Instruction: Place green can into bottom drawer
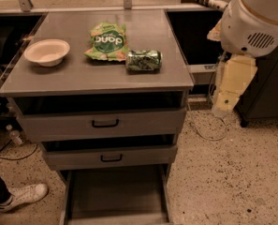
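The green can [143, 60] lies on its side on the grey cabinet top [82, 76], near the right front, just right of a green snack bag. The bottom drawer [115, 196] is pulled open at floor level and its flat floor is bare. My gripper [221, 108] hangs pointing down to the right of the cabinet, beside its right edge and above the level of the top. It is well apart from the can and holds nothing. The bulky white arm housing [255, 18] fills the top right.
A green snack bag [107, 41] and a white bowl [47, 52] lie on the cabinet top. Two upper drawers with black handles [105, 123] [111, 158] stand slightly open. A person's white shoe [21, 196] is at the bottom left. Cables [208, 130] lie on the speckled floor.
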Robot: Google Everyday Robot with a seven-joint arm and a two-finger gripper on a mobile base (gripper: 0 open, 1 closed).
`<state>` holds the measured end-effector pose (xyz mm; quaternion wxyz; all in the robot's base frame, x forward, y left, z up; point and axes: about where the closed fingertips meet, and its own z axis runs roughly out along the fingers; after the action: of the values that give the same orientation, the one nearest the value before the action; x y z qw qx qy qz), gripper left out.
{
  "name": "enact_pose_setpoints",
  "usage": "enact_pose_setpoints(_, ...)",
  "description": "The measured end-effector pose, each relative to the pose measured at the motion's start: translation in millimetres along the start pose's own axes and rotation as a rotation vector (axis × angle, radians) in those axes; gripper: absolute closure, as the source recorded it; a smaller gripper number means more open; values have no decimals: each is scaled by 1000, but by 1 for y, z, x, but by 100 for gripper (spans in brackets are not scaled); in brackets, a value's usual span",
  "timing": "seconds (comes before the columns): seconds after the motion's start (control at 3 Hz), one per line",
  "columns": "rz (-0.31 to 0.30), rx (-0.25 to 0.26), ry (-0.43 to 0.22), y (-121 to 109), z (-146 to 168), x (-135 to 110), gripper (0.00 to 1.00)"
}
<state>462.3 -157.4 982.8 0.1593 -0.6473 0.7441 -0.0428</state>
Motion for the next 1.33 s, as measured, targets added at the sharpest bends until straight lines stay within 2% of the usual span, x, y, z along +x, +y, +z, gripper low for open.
enact_pose_setpoints(0.67,-5,8,-98,-65,30,-63,0)
enact_pose_setpoints(1.0,-41,3,-123,-101,49,-104,0)
enact_pose_setpoints(1.33,-49,15,-119,-102,51,-105,0)
